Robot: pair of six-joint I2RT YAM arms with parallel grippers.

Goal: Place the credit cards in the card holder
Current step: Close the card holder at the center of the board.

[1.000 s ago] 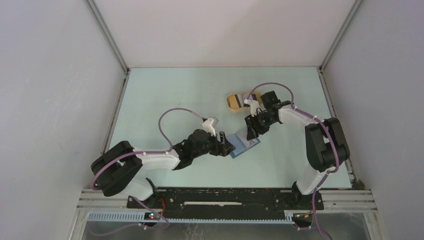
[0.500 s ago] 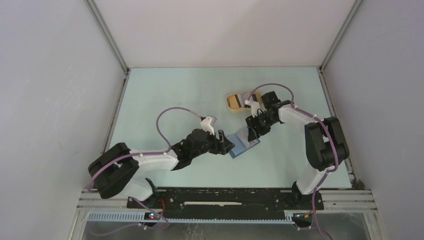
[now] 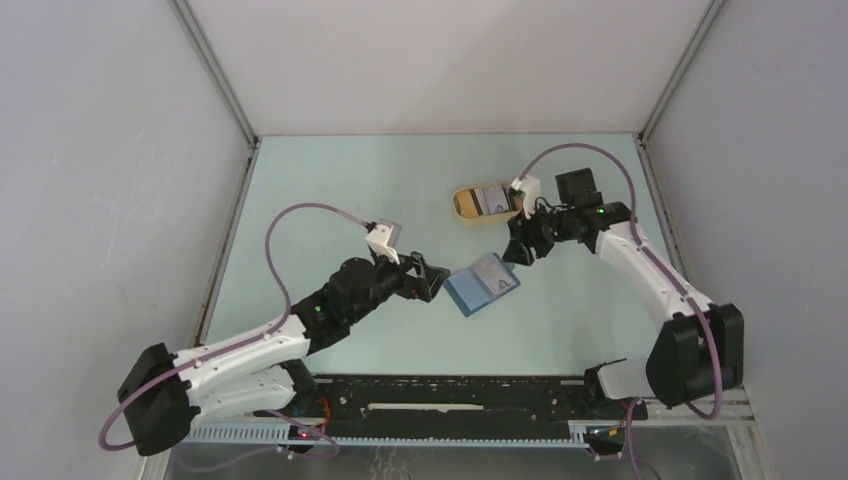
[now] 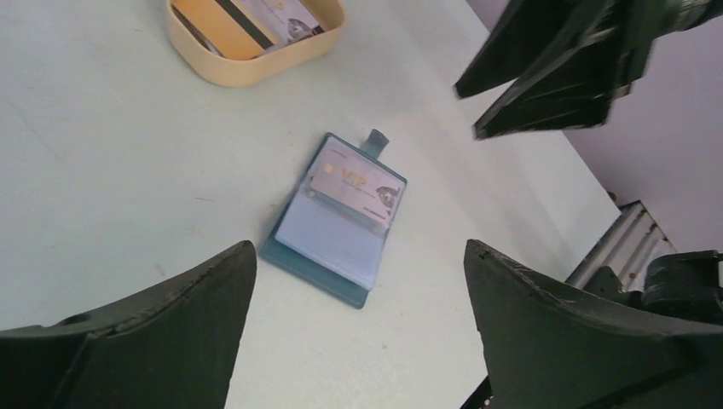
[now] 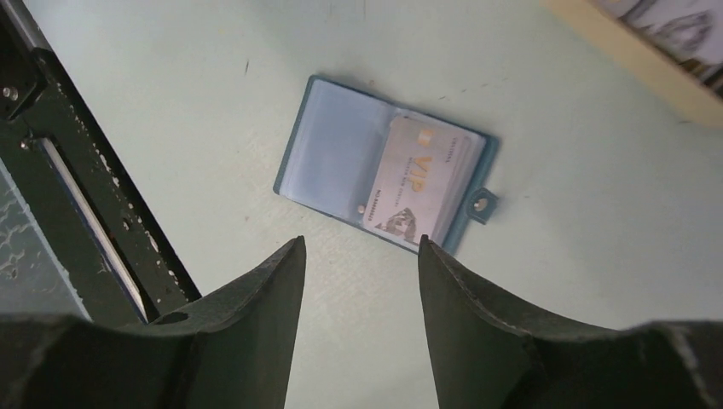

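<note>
1. You look down on a pale green tabletop (image 3: 330,200) with plain white walls around it.
2. The card holder (image 3: 481,284) lies open and flat near the middle of the tabletop, between your two hands.
3. One whitish card (image 5: 418,179) with "VIP" on it sits on the half next to the snap tab (image 5: 482,204). The other half shows its light blue pockets.
4. Your left hand (image 3: 436,281) is just beside the holder's left edge. Its fingers are spread wide and grasp nothing.
5. Your right hand (image 3: 512,253) is near the holder's far corner, between the holder and the tan tray (image 3: 462,212). Its fingers are apart too, and it grasps nothing.
6. The tray stands farther back, apart from the holder. More cards (image 3: 492,198) lie inside it, one whitish and one yellow with a dark stripe.
</note>
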